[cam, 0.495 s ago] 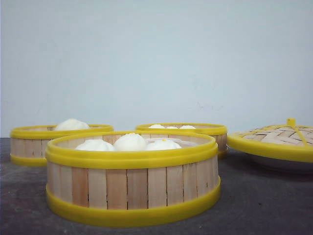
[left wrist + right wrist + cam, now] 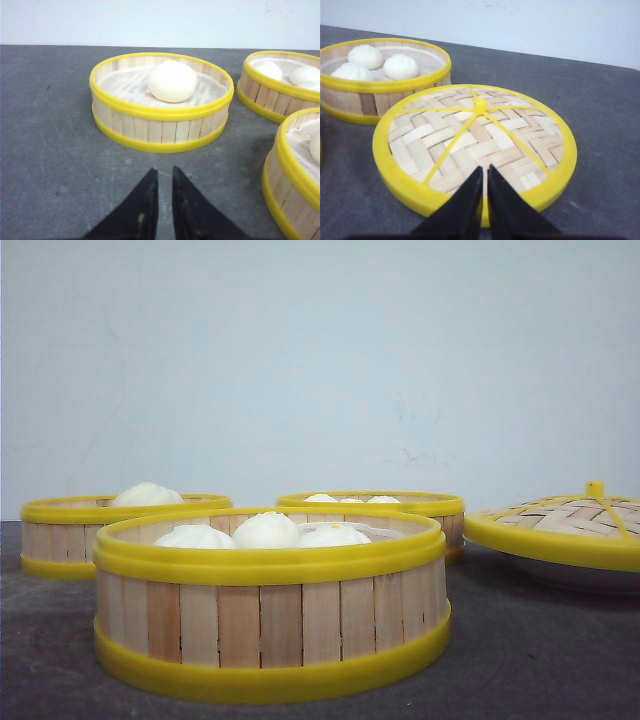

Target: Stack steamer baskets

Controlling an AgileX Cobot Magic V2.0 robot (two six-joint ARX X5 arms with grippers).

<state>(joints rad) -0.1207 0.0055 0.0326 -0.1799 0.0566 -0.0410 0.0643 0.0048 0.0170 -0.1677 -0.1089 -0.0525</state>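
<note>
Three steamer baskets with pale slat walls and yellow rims stand apart on the dark table. The nearest basket holds three white buns. A second basket sits back left with one bun, and a third basket sits behind the middle. In the left wrist view my left gripper hangs shut and empty just short of the one-bun basket. My right gripper is shut with nothing in it, above the near rim of the woven lid. Neither gripper shows in the front view.
The domed woven lid with its yellow knob rests on a white plate at the right. Bare grey tabletop lies left of the one-bun basket. A pale wall closes the back.
</note>
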